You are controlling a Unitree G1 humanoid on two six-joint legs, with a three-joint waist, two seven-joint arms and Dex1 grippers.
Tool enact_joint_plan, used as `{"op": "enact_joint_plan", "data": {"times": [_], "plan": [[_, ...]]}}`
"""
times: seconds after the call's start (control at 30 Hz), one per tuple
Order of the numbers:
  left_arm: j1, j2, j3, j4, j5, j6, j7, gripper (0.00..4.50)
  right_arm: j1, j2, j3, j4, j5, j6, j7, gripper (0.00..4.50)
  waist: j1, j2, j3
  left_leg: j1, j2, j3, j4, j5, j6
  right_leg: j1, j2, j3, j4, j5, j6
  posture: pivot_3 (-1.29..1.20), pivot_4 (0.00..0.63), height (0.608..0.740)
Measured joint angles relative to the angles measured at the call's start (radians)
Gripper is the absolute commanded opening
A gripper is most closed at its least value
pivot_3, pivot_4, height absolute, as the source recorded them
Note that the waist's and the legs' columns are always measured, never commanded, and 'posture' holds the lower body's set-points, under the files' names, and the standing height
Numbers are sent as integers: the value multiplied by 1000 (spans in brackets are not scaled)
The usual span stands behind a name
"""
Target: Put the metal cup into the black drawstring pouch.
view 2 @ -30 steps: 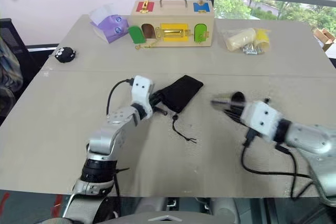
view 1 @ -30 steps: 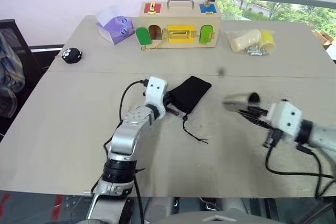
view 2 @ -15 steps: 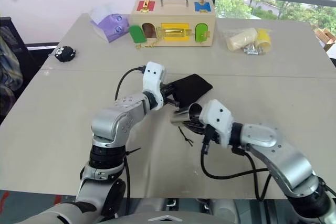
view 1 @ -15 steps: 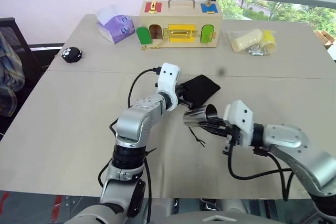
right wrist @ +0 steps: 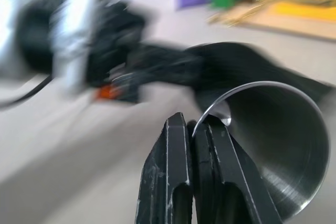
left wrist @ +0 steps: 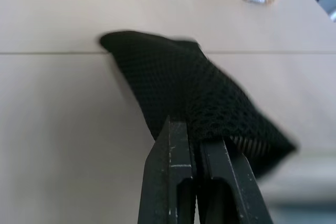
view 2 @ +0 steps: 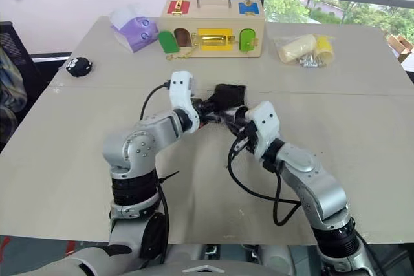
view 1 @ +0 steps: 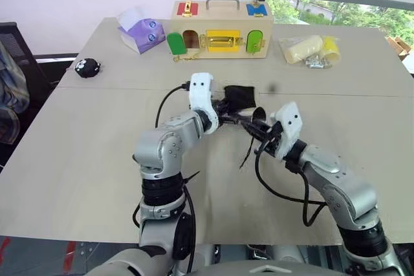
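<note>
Metal cup (right wrist: pixel 273 145) (empty) at the black drawstring pouch (left wrist: pixel 194 95).

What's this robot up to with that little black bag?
It's trying to bag a cup. The left end effector pinches the edge of the black drawstring pouch, held up off the table. The right end effector grips the metal cup by its rim, right at the pouch. The cup isn't inside yet.

Even daylight, seemingly from the window (view 1: pixel 336 11); soft shadows; right wrist view heavily motion-blurred, left slightly soft.
</note>
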Motion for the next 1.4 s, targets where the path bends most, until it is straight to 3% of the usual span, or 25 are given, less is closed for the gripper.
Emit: {"op": "enact_joint_plan", "data": {"times": [0.5,0.83,1.1,1.4], "plan": [[11,-14,2,0,-38,17,9,0,-1,105,-36,0,47,3,-73,50,-20,0,0,0,0,0,-1,0,0,0,0,0,0,0,0,0,150,740],[21,-4,3,0,-41,13,9,0,-29,108,-48,18,104,27,-58,50,-21,0,0,0,0,0,-1,0,0,0,0,1,0,0,0,0,150,740],[43,-28,5,-13,-109,19,-24,0,-110,79,27,144,-56,-66,-75,50,-22,0,0,0,0,0,-2,0,0,-1,0,1,-1,0,0,0,150,740],[48,-34,51,-20,-161,44,-26,0,-184,3,152,275,-225,-279,41,50,-21,0,0,0,0,1,-2,0,0,0,0,1,-2,0,0,0,150,740]]}}
